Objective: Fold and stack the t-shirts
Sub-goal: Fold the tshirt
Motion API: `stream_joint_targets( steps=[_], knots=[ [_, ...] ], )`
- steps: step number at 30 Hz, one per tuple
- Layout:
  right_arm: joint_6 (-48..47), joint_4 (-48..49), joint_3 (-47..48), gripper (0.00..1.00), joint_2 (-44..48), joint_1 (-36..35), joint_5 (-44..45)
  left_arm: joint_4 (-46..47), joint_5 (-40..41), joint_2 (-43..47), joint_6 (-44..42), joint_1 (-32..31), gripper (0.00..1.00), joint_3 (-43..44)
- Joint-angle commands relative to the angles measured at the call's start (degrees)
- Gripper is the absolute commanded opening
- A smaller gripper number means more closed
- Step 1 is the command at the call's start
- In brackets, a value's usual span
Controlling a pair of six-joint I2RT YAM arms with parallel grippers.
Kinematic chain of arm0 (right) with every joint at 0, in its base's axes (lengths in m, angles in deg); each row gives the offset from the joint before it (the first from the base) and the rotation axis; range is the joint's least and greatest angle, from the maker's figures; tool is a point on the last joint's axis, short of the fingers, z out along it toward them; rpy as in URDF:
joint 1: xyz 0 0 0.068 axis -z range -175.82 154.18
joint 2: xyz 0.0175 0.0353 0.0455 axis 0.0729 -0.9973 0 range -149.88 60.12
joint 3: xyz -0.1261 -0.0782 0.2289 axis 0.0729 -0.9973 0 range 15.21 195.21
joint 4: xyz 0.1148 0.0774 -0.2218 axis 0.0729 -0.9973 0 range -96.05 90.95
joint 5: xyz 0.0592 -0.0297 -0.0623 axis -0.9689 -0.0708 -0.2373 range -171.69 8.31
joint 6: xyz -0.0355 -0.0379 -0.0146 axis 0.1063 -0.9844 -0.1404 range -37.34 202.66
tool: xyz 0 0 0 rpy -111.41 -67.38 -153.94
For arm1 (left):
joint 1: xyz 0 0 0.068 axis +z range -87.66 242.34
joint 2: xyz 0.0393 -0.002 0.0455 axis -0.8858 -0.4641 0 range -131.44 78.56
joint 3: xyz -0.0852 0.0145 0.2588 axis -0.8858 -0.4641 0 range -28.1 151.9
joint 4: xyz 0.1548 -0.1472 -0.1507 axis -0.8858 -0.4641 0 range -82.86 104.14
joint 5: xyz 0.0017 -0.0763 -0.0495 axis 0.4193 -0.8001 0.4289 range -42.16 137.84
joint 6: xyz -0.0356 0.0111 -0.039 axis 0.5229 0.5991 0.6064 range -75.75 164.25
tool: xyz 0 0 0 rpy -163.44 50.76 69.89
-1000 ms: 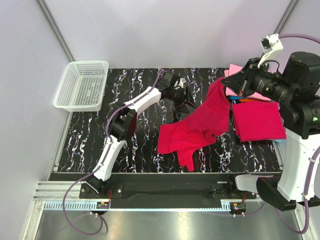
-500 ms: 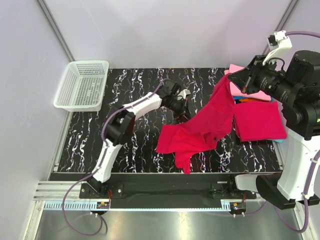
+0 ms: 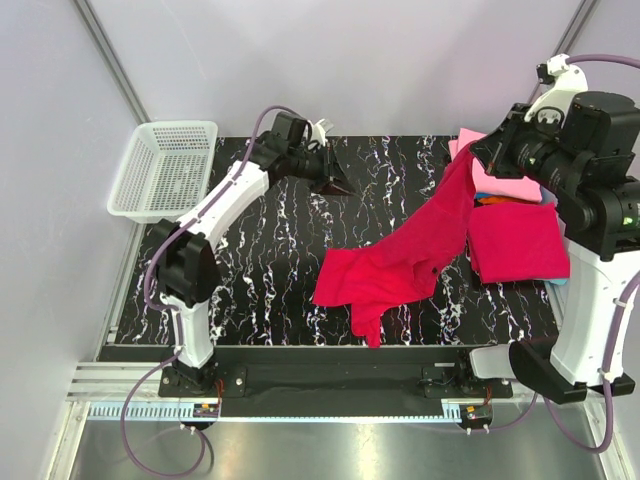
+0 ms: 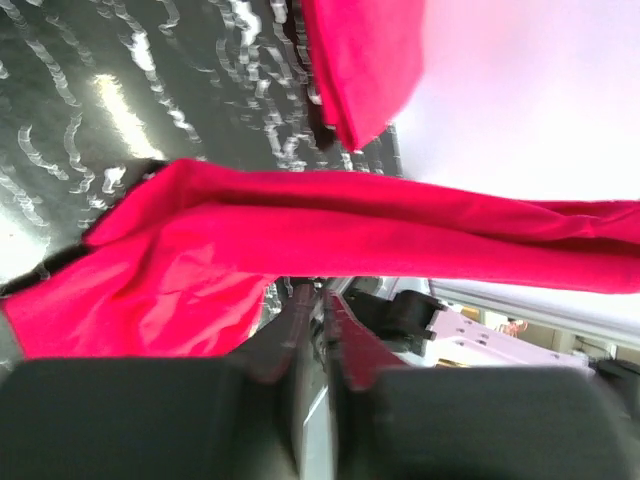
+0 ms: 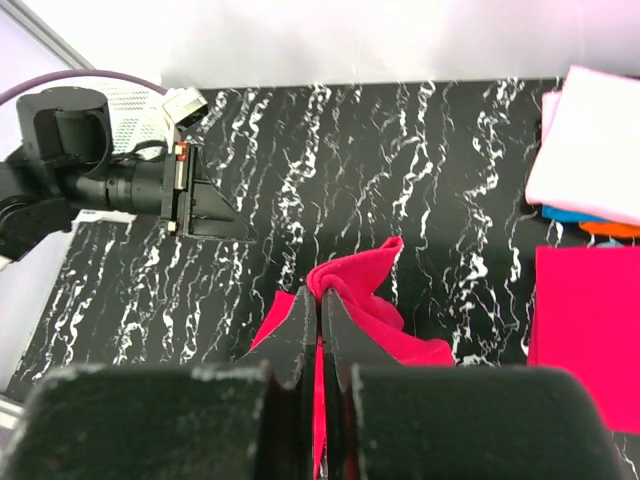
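Observation:
My right gripper [image 3: 476,152] is shut on a bunched corner of a crimson t-shirt [image 3: 400,265] and holds it high at the right. The cloth hangs down in a slant, its lower part crumpled on the black marbled table [image 3: 260,270]. The right wrist view shows the fold [image 5: 368,292] pinched at the right gripper [image 5: 320,296]. My left gripper [image 3: 343,187] hovers raised at the back, left of the shirt, jaws nearly together and holding nothing [image 4: 318,292]. A second crimson t-shirt [image 3: 515,240] lies folded at the right, partly over pink [image 3: 500,182], blue and orange ones.
A white mesh basket [image 3: 165,170] stands at the table's back left corner. The stack of folded shirts [image 5: 590,140] fills the right edge. The right arm's large body [image 3: 600,200] rises over that side. White walls close the back.
My left arm has drawn away from the hanging shirt, up and back to the left, with its jaws closed together. My right gripper has moved the shirt corner slightly rightward.

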State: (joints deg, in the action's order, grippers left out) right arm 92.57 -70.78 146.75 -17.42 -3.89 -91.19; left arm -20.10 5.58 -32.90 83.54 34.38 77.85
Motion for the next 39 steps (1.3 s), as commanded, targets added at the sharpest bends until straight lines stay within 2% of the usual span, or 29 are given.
stream_joint_targets(
  steps=[1,2,5,6,11,16,22,26,27,30,39],
  knots=[
    [0.4,2.0,-0.9,0.0,-0.4,0.1,1.9,-6.0,5.8,-0.3,-3.1,-1.4,0.21,-0.8],
    [0.5,2.5,-1.8,0.0,-0.4,0.1,1.8,-6.6,7.9,0.1,-3.5,-1.6,0.33,-2.3],
    [0.6,3.7,-3.8,0.0,-0.2,0.1,1.6,-7.4,14.0,2.4,-4.8,-1.7,0.37,-9.5],
    [0.6,3.9,-4.3,0.0,-0.2,0.0,1.6,-7.5,15.4,2.8,-4.9,-1.7,0.36,-13.1],
    [0.7,5.1,-6.1,0.0,0.0,0.1,1.2,-8.1,25.4,5.2,-6.0,-2.3,0.36,-20.5],
    [0.8,5.9,-7.4,0.0,0.1,0.1,0.9,-9.4,32.1,3.1,-6.9,-2.9,0.36,-21.0],
    [1.0,6.3,-8.7,0.0,0.3,0.1,0.0,-9.3,32.2,-2.5,-6.9,-3.1,0.38,-18.6],
    [1.0,6.3,-9.2,0.0,0.3,0.1,-0.3,-9.3,30.6,-5.5,-7.1,-3.0,0.48,-15.7],
    [1.1,6.2,-9.3,0.0,0.3,0.1,-0.2,-9.3,30.0,-5.9,-6.9,-3.0,0.53,-14.8],
    [1.0,6.2,-9.2,0.0,0.2,0.1,-0.1,-9.2,27.8,-7.4,-6.9,-3.0,0.59,-13.3],
    [1.0,6.3,-10.0,0.0,0.0,0.1,0.1,-7.6,22.1,-10.0,-6.0,-3.0,0.58,-10.9]
  ],
)
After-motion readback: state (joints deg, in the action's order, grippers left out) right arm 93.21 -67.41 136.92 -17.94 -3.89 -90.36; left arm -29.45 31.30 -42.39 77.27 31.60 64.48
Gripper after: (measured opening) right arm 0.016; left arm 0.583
